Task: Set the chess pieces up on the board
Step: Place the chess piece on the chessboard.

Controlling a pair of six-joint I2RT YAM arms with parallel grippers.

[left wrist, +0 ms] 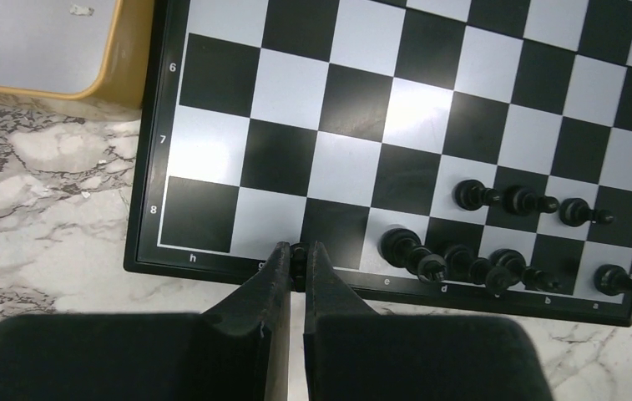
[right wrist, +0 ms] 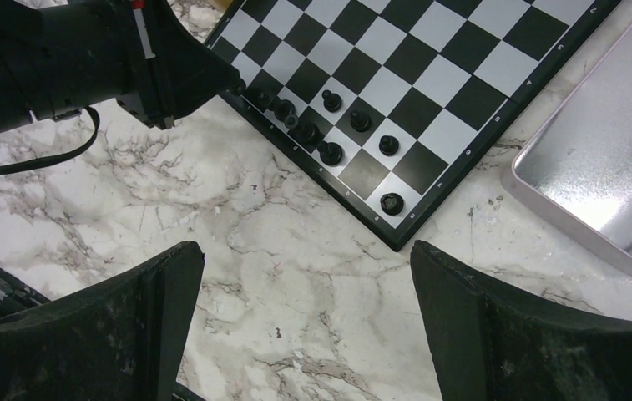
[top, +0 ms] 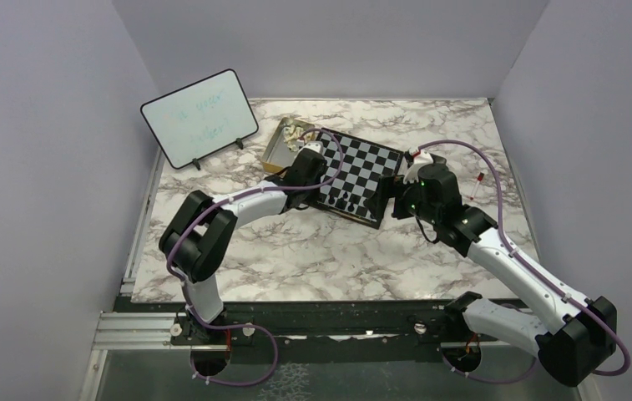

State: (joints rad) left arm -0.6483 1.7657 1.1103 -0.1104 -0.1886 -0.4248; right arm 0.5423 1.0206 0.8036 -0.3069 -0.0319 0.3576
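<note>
The board (top: pixel 362 171) lies at the back middle of the marble table. Several black chess pieces (left wrist: pixel 471 195) stand on its near two rows, toward files a to e; they also show in the right wrist view (right wrist: pixel 331 152). My left gripper (left wrist: pixel 298 259) is shut on a small black chess piece (left wrist: pixel 298 251), held over the board's (left wrist: pixel 279 88) near edge around the f/g end of row 8. In the top view the left gripper (top: pixel 322 194) is at the board's near-left side. My right gripper (right wrist: pixel 304 259) is open and empty above bare marble, just off the board's (right wrist: pixel 429 50) near corner. White pieces show in the gold tin.
A gold tin (top: pixel 283 146) sits against the board's left side, its rim showing in the left wrist view (left wrist: pixel 128 67). A silver tin lid (right wrist: pixel 604 167) lies right of the board. A white dry-erase board (top: pixel 199 117) stands back left. A small red-tipped object (top: pixel 479 180) lies right.
</note>
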